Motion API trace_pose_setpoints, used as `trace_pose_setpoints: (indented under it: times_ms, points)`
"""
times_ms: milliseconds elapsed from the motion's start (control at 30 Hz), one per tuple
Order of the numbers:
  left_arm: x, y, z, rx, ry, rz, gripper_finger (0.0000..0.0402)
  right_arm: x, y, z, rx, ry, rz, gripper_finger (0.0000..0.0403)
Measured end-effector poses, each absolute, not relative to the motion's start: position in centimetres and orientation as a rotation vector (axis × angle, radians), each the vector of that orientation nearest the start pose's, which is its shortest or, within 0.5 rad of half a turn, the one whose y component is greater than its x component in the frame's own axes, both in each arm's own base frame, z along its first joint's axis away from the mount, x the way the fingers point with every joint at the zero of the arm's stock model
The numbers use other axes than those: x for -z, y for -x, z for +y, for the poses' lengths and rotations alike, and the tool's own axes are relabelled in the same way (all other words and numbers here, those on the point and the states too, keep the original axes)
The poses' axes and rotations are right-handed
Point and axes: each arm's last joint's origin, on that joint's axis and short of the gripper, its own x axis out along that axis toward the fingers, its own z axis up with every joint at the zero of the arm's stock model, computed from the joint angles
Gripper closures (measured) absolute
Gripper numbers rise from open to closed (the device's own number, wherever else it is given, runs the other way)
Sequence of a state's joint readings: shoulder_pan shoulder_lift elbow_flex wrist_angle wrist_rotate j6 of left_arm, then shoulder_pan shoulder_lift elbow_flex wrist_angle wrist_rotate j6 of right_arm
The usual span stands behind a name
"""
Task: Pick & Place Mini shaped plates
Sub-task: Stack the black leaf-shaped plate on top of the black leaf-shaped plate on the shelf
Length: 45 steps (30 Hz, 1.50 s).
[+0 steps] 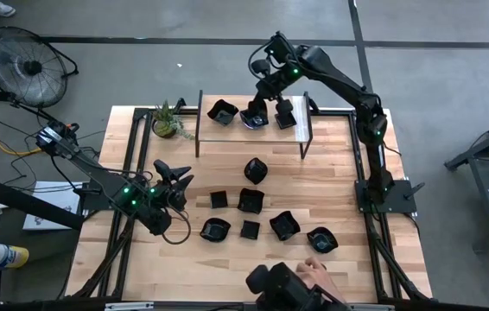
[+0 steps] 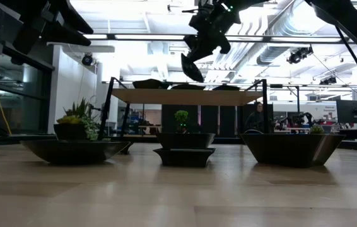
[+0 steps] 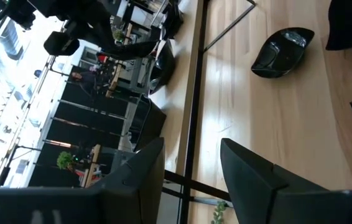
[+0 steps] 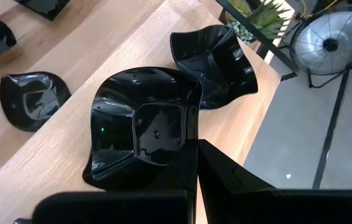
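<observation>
Several glossy black mini plates (image 1: pixel 250 200) lie on the wooden table. A raised shelf (image 1: pixel 301 130) at the far side carries a wavy plate (image 1: pixel 221 111) and a squarish one (image 1: pixel 286 112). My right gripper (image 1: pixel 258 110) is over the shelf's middle, shut on a black plate with a square well (image 4: pixel 145 130). My left gripper (image 1: pixel 175 180) is open and empty above the table's left part. A leaf-like plate (image 3: pixel 282 50) lies ahead of it. My right gripper holds the square-welled plate by its rim (image 4: pixel 191 155) on the side toward the wrist. One finger (image 4: pixel 232 180) shows beside the rim, and the other shows in front of the plate. The fingers slant down from above. The plate is close over the shelf; whether it rests on it, I cannot tell.
A small potted plant (image 1: pixel 168 121) stands at the far left beside the shelf. A person's hand (image 1: pixel 315 268) and a dark device (image 1: pixel 277 285) are at the table's near edge. A fan (image 1: pixel 24 56) stands on the floor beyond the far left corner.
</observation>
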<state>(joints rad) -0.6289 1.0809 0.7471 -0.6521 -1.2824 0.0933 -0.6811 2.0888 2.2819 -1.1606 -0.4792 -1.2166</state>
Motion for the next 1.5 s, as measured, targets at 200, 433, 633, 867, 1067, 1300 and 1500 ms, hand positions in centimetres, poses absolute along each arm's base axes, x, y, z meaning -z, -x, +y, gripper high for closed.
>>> trace_pose_setpoints:
  times_ms: [200, 433, 633, 867, 1067, 1300, 1500]
  points:
    - [-25.0, -16.9, -8.9, -0.575, -0.907, 0.61, 0.025, -34.3, -35.1, -26.6, -0.325, 0.634, 0.776, 0.0403]
    - [-24.9, -16.9, -8.9, -0.575, -0.909, 0.611, 0.025, -33.3, -35.4, -26.9, -0.306, 0.648, 0.796, 0.0403]
    - [-24.9, -16.9, -8.9, -0.573, -0.913, 0.613, 0.025, -33.3, -35.4, -27.1, -0.252, 0.646, 0.835, 0.0402]
    - [-24.9, -16.9, -8.9, -0.572, -0.913, 0.613, 0.025, -33.3, -35.4, -27.1, -0.238, 0.622, 0.838, 0.0402]
    - [-24.9, -16.9, -8.9, -0.573, -0.912, 0.613, 0.025, -33.3, -35.4, -27.1, -0.228, 0.597, 0.841, 0.0402]
    - [-24.9, -16.9, -8.9, -0.573, -0.912, 0.613, 0.025, -33.3, -35.4, -27.1, -0.221, 0.594, 0.846, 0.036]
    - [-24.9, -16.9, -8.9, -0.573, -0.912, 0.613, 0.025, -33.3, -35.3, -27.2, -0.187, 0.584, 0.876, 0.0305]
